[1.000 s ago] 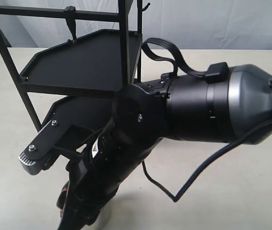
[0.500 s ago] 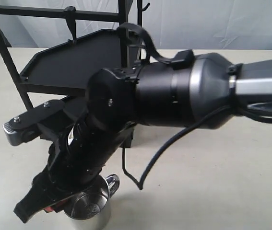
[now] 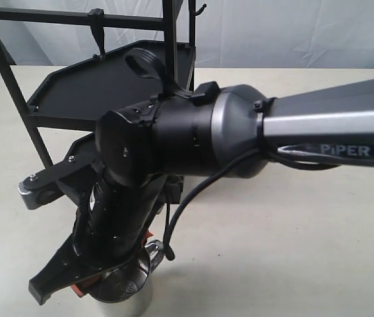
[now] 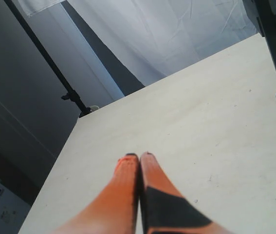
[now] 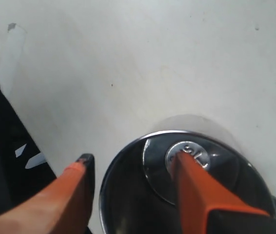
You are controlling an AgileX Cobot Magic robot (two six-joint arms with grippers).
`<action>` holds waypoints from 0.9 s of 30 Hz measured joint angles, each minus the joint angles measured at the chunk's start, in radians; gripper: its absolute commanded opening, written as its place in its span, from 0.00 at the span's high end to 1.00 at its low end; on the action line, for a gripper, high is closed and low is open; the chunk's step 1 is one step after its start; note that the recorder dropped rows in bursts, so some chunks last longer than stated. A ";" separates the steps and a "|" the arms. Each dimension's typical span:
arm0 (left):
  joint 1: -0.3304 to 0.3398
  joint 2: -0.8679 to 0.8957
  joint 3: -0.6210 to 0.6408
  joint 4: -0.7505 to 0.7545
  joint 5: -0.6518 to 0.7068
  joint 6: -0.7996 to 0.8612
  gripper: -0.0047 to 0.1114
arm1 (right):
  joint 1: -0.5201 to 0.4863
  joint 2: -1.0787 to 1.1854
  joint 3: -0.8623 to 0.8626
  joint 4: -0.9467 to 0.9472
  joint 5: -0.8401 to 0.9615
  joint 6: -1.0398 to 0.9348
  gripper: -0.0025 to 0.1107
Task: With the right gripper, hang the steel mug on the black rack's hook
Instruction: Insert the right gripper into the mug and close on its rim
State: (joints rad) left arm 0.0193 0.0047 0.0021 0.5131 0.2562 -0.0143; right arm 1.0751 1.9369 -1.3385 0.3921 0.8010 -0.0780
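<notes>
The steel mug [image 5: 186, 190] stands upright on the table [image 3: 292, 251], mouth up, directly beneath the right gripper [image 5: 133, 165]. Its wall is straddled by the spread fingers: one orange pad [image 5: 191, 180] is lowered inside the mouth, the other [image 5: 72, 187] is held outside, and no pinch is yet made. The arm is bent steeply downward in front of the black rack [image 3: 107, 86]. The hook [image 3: 96, 26] hangs well above. The left gripper [image 4: 138, 168] is pressed together, empty.
</notes>
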 measured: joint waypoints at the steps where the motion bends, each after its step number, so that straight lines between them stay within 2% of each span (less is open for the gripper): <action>1: 0.000 0.000 0.000 0.000 0.000 0.000 0.95 | 0.000 0.006 0.000 0.000 0.002 0.002 0.55; 18: 0.000 0.000 0.000 0.000 0.000 0.000 0.95 | 0.033 0.048 0.000 -0.026 0.008 0.006 0.55; 21: 0.000 0.000 0.000 0.000 0.000 0.000 0.95 | 0.041 0.050 0.000 -0.035 0.008 0.006 0.67; 25: 0.000 0.000 0.000 0.000 0.000 0.000 0.95 | 0.042 0.050 0.000 -0.042 0.008 0.006 0.97; 27: 0.000 0.000 0.000 0.000 0.000 0.000 0.95 | 0.042 0.050 0.000 -0.046 0.015 0.008 0.98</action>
State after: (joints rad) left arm 0.0193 0.0047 0.0021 0.5131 0.2562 -0.0143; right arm 1.1170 1.9873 -1.3385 0.3458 0.8158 -0.0698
